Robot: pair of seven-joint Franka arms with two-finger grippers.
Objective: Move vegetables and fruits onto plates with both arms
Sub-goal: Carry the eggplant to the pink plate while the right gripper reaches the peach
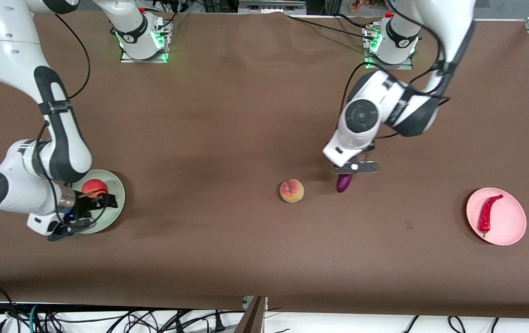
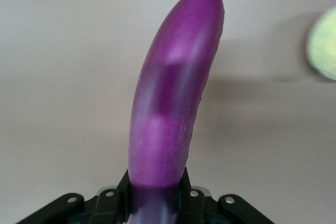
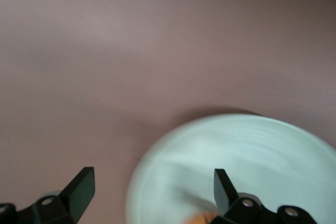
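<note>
At the right arm's end of the table, the right gripper (image 1: 89, 209) hangs low over the mint green plate (image 1: 115, 209), its fingers (image 3: 80, 190) spread wide and holding nothing; the red round fruit (image 1: 94, 187) already lies on this plate. This arm still has the peach to fetch, so it should first rise straight and not brush the red fruit. Near the middle of the table the peach (image 1: 291, 190) lies alone on the cloth. Just beside it, toward the left arm's end, the left gripper (image 1: 355, 168) is closed around the stem end of the purple eggplant (image 2: 170, 103), whose free end points down to the table. I judge the step in hand is carrying it to the pink plate (image 1: 509, 226) near the left arm's edge, where the red chili pepper (image 1: 487, 212) already lies. The eggplant is long and held at one end, so it may swing; move slowly and lay it down beside the chili. The surface is a plain brown cloth (image 1: 245, 115); cables (image 1: 107, 319) hang below the edge nearest the front camera.
</note>
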